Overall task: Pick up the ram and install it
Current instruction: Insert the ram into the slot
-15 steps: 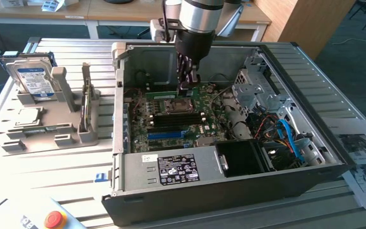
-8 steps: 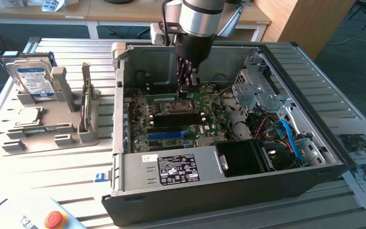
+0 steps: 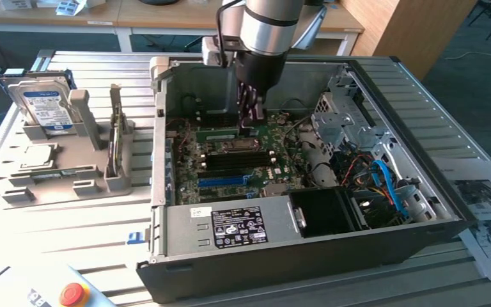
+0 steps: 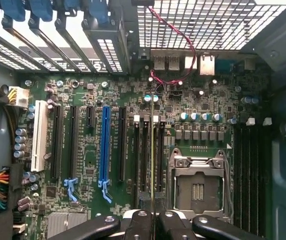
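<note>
My gripper [image 4: 153,216] is deep inside the open computer case [image 3: 228,256], over the green motherboard [image 4: 88,165]. It is shut on the ram [image 4: 153,150], which I see edge-on as a thin greenish strip running out from between the fingers. The strip lies in line with the black memory slots [image 4: 143,155], just beside the empty processor socket [image 4: 198,186]. I cannot tell whether it touches a slot. In the exterior view the gripper [image 3: 250,118] hangs straight down near the case's back wall.
A grey holder [image 3: 66,176] on the exterior view's left carries a hard drive [image 3: 45,105], a square silver chip [image 3: 36,155] and a thin upright board [image 3: 117,131]. Blue cables [image 3: 390,185] and drive cages fill the case's right side. A red button [image 3: 75,294] sits at the front.
</note>
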Motion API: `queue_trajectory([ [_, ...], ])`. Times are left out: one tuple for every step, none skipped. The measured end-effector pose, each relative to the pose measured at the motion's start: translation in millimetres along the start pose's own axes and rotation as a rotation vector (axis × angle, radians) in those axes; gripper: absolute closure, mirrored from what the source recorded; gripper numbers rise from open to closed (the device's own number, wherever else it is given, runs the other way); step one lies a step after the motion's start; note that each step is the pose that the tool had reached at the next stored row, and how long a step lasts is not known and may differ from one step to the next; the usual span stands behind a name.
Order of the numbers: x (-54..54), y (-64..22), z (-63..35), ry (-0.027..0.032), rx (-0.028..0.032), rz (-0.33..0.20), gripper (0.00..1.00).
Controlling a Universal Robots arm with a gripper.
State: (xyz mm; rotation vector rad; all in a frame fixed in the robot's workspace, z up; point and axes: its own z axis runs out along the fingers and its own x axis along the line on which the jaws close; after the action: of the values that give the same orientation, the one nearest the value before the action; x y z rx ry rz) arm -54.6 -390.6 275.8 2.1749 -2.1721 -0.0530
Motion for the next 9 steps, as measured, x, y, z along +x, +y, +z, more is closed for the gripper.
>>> queue_trajectory([
  [0.0,0.0,0.5,0.0000,-0.0001,0.001,0.88],
  [0.0,0.0,0.5,0.0002,-0.0001,0.001,0.88],
  [0.0,-0.1,0.5,0.0001,-0.0002,0.001,0.88],
  [0.0,-0.1,0.5,0.0002,-0.0002,0.001,0.88],
  [0.0,-0.1,0.6,0.0001,-0.0002,0.001,0.88],
  [0.1,-0.3,0.6,0.0000,-0.0001,0.001,0.88],
  [0.6,-1.7,0.6,-0.0002,-0.0001,0.001,0.88],
  [1.5,-4.4,0.5,-0.0003,-0.0006,0.001,0.88],
  [2.6,-7.5,0.2,-0.0001,-0.0015,0.001,0.88],
])
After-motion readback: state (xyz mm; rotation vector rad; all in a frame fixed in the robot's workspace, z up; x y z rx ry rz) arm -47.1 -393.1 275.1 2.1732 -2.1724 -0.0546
